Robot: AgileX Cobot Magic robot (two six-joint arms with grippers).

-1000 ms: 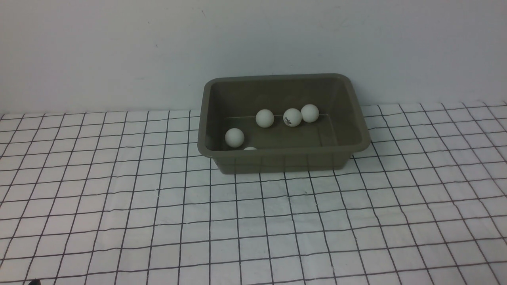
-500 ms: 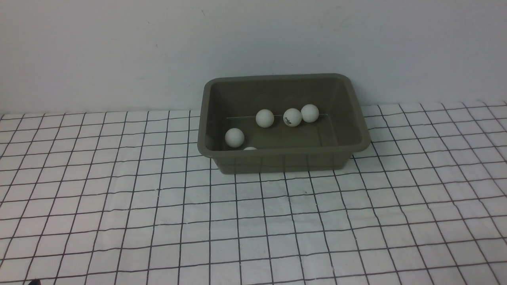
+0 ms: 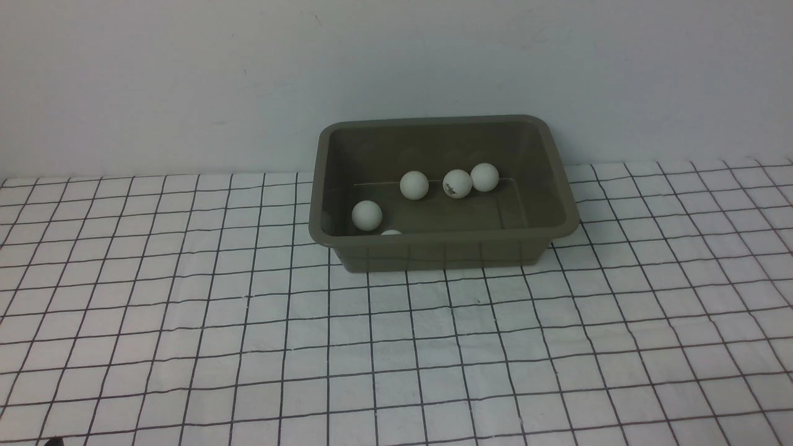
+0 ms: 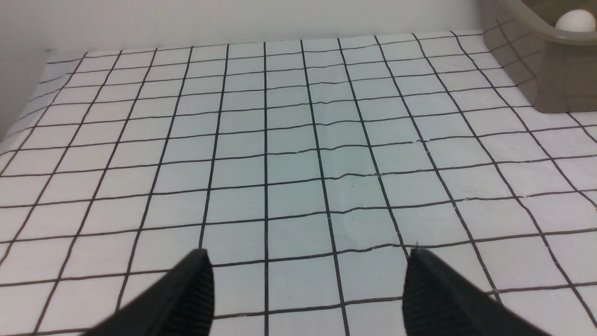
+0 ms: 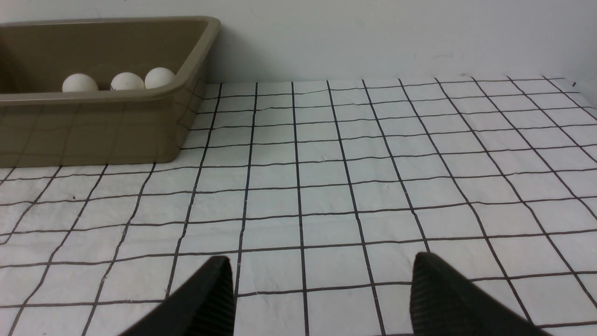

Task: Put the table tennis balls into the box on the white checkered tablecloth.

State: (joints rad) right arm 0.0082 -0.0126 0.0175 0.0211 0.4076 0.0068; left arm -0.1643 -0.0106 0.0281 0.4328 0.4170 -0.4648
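Both arms sit low and pulled back, out of the front view. The left gripper (image 4: 308, 284) and right gripper (image 5: 322, 289) each hover over bare white checkered tablecloth (image 3: 396, 347), jaws spread apart and holding nothing. The box (image 3: 443, 246) stands upright near the back wall, its long axis running left to right. Five table tennis balls (image 3: 414, 184) lie inside it: three along the far side, two near the front left corner.
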